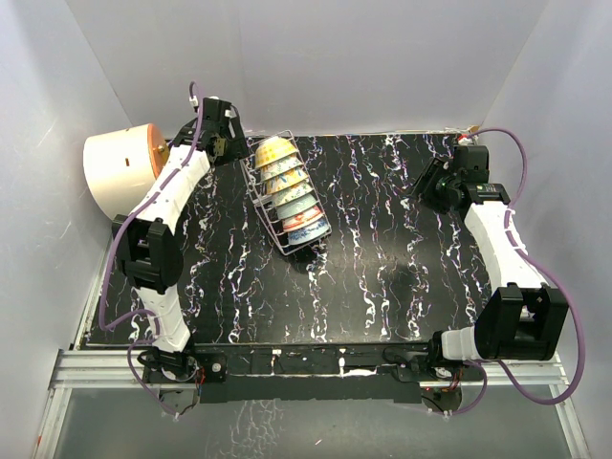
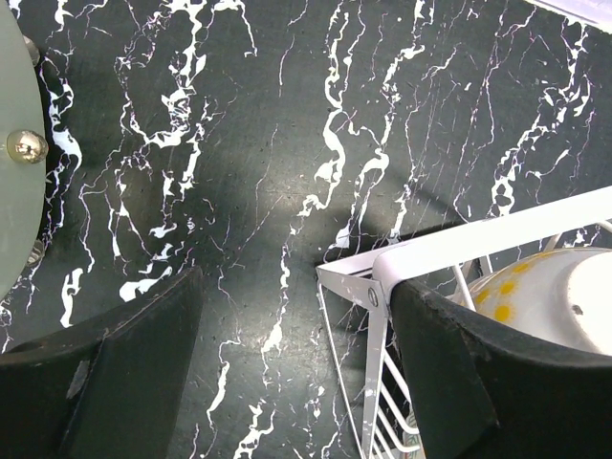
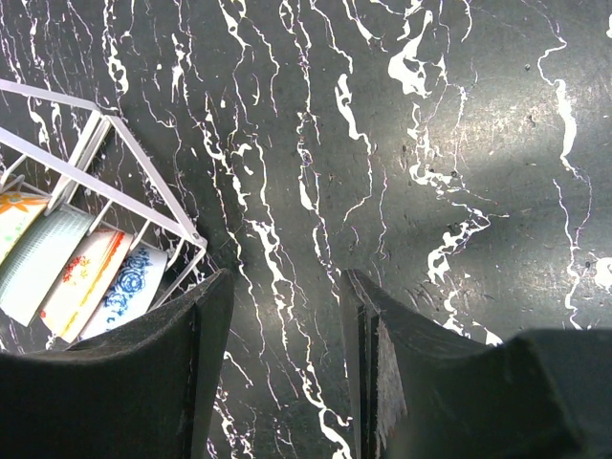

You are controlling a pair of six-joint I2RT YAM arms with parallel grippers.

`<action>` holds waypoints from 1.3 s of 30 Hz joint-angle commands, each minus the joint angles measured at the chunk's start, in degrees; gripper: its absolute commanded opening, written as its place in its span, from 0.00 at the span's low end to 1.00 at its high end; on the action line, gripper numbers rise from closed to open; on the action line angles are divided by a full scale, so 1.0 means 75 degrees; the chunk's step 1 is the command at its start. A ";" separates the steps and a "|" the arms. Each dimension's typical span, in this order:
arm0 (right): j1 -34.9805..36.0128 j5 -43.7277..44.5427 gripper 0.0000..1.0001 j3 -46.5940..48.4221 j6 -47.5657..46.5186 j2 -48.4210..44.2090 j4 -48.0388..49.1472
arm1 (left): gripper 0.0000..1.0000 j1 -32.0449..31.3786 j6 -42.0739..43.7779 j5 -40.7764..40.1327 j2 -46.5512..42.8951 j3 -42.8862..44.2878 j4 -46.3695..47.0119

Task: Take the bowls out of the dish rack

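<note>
The silver wire dish rack (image 1: 262, 199) stands at the back left of the black marbled table. It holds several small bowls on edge in a row, from a yellow-dotted one (image 1: 273, 150) at the back to a blue-patterned one (image 1: 308, 229) at the front. My left gripper (image 1: 227, 145) is open and empty, just left of the rack's back end. In the left wrist view the rack's corner (image 2: 375, 287) lies between the fingers, beside the yellow-dotted bowl (image 2: 540, 292). My right gripper (image 1: 427, 182) is half open and empty, well right of the rack. Its view shows the rack (image 3: 143, 186) and the blue bowl (image 3: 129, 292).
A large cream-and-orange cylinder (image 1: 120, 167) lies at the back left, behind the left arm. White walls close in the table (image 1: 382, 258) on three sides. A grey rounded part with a screw (image 2: 24, 145) shows at the left edge of the left wrist view.
</note>
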 commanded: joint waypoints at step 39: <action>-0.0018 -0.0069 0.51 0.0073 -0.0077 -0.0013 0.0375 | 0.76 0.0131 0.0593 -0.1599 -0.0680 -0.0891 -0.0082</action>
